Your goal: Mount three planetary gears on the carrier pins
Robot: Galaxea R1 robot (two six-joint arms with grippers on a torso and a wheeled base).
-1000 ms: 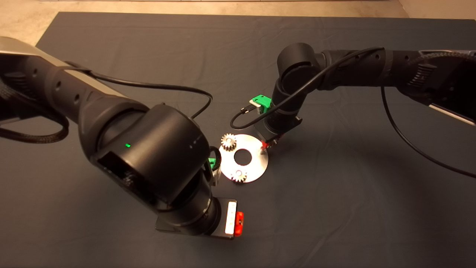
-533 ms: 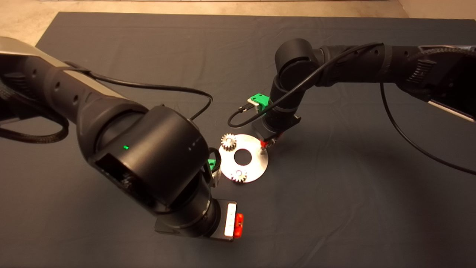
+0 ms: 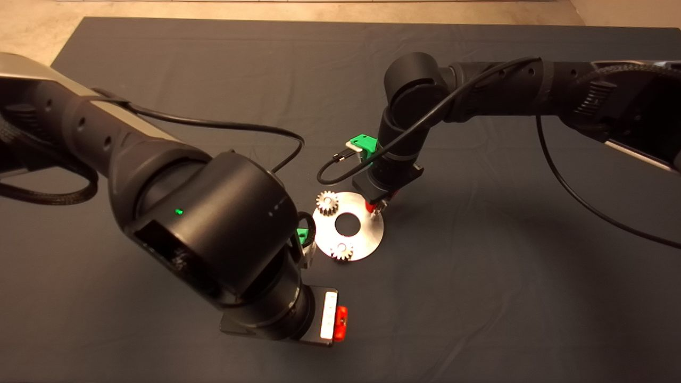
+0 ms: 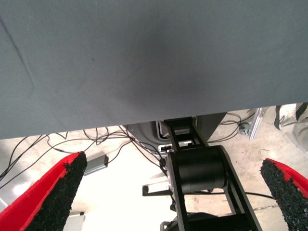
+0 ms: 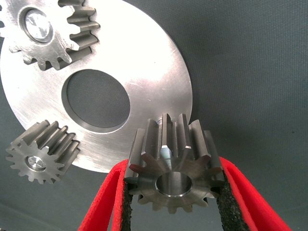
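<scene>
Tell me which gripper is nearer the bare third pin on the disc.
Right. The right gripper holds a planetary gear at the disc's right rim, where the third pin stands. The left gripper, open, sits off the disc's near edge, facing away over the mat's edge.

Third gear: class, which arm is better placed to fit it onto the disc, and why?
The right. Its end effector is shut on the third gear at the white disc's rim; the other two gears already sit on pins. The left end effector is open, empty, facing off the mat.
</scene>
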